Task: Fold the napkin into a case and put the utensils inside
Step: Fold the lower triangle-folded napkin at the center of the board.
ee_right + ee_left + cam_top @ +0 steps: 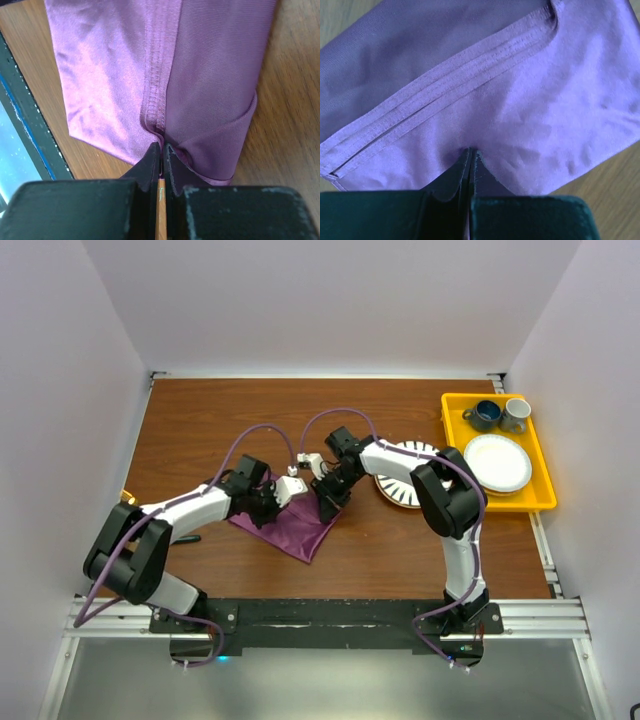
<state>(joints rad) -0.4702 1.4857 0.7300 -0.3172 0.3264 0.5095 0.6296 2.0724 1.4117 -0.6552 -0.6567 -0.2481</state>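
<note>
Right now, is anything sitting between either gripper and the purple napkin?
Nothing visible stands in the way. The left gripper and the right gripper are each closed directly on the napkin, with cloth pinched at their fingertips. The napkin lies partly folded on the table.

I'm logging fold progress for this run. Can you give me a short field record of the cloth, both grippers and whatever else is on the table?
napkin: plum cloth, partly folded, hemmed edge lying across it
left gripper: shut, fingertips on the napkin, away from its edge
right gripper: shut, pinching a folded napkin edge
striped plate: right of napkin, partly hidden by right arm
yellow tray: far right; holds white plate, blue cup, grey cup
utensils: not clearly visible
</note>
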